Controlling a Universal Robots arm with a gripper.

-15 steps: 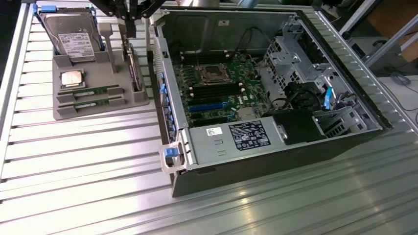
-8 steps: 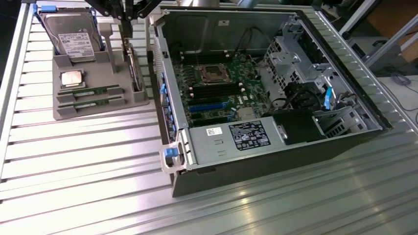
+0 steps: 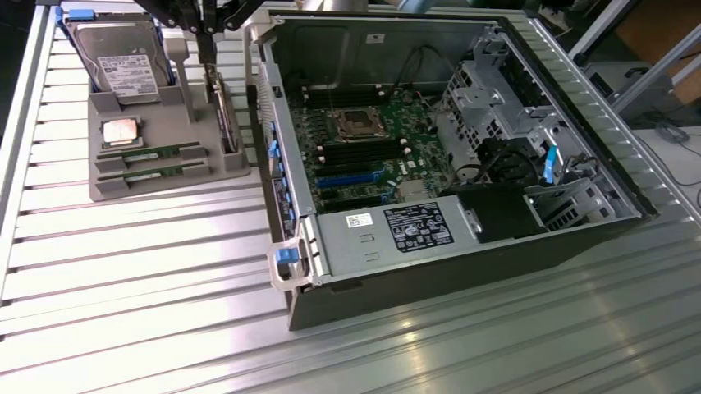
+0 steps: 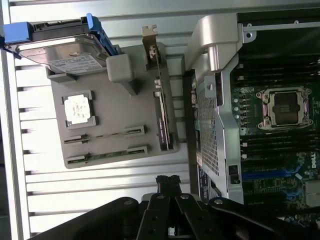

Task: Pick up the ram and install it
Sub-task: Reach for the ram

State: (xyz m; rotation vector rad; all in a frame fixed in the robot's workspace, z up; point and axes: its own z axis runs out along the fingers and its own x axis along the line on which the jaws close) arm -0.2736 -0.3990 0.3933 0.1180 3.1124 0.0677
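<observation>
Two ram sticks lie edge-up in the slots of a grey parts holder (image 3: 164, 123): one ram stick (image 3: 148, 153) (image 4: 106, 134) and a second one (image 3: 153, 173) (image 4: 107, 154) just beside it. My gripper (image 3: 208, 29) (image 4: 167, 181) hangs high above the holder's far end in the exterior view. Its black fingers are shut together with nothing between them, well apart from both sticks. The open computer case (image 3: 287, 164) lies on the exterior view's right. Its motherboard has dark memory slots (image 3: 362, 152) (image 4: 280, 145) beside the processor socket (image 3: 359, 123) (image 4: 285, 107).
The holder also carries a hard drive (image 3: 121, 57) (image 4: 65, 55) with blue rails, a square silver processor (image 3: 121, 131) (image 4: 78, 108) and an upright expansion card (image 3: 225, 115) (image 4: 160, 105). A power supply (image 3: 395, 230) and drive cages (image 3: 515, 139) crowd the case. Everything rests on a ribbed metal table (image 3: 131, 279).
</observation>
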